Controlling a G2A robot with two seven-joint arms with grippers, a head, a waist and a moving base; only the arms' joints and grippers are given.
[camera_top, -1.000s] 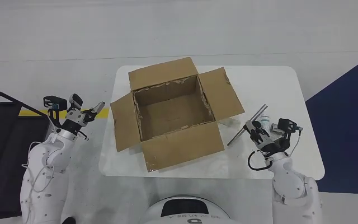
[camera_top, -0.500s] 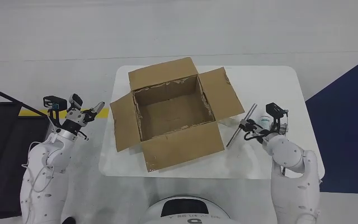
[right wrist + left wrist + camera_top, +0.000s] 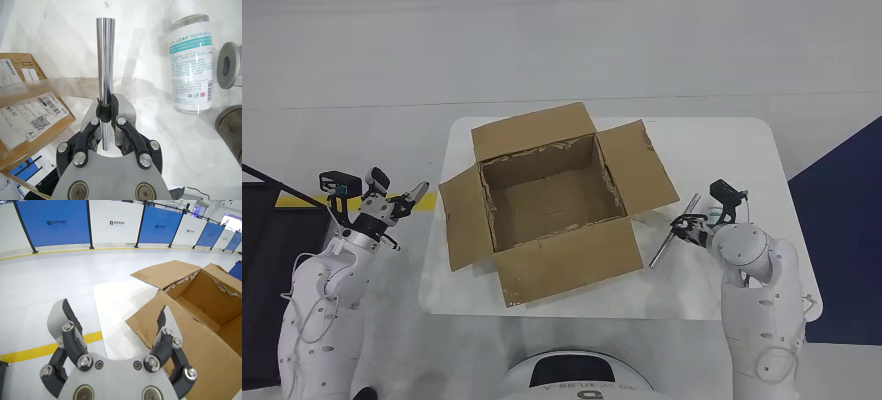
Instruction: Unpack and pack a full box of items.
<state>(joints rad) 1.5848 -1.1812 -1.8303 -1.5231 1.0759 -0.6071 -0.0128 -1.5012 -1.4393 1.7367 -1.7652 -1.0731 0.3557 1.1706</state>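
Observation:
An open cardboard box [image 3: 547, 200] stands in the middle of the white table [image 3: 742, 160], flaps spread, its inside bare; it also shows as the box [image 3: 198, 306]. My right gripper [image 3: 687, 226] is right of the box and shut on a shiny metal rod [image 3: 669, 237], which slants toward the table's front. The wrist view shows the right gripper [image 3: 107, 108] clamping the rod [image 3: 105, 62] around its middle. My left gripper [image 3: 402, 200] hangs open beyond the table's left edge, the same left gripper [image 3: 117, 321] holding nothing.
Close to the rod lie a clear cylindrical bottle [image 3: 191, 62] with a white label and two grey metal cylinders [image 3: 228, 68] [image 3: 229, 128]. A box flap with stickers [image 3: 28, 91] is beside the right gripper. A yellow floor line [image 3: 45, 349] runs left of the table.
My right arm has swung in toward the box with the rod, and the rod has lowered toward the table's front. The left arm has kept still.

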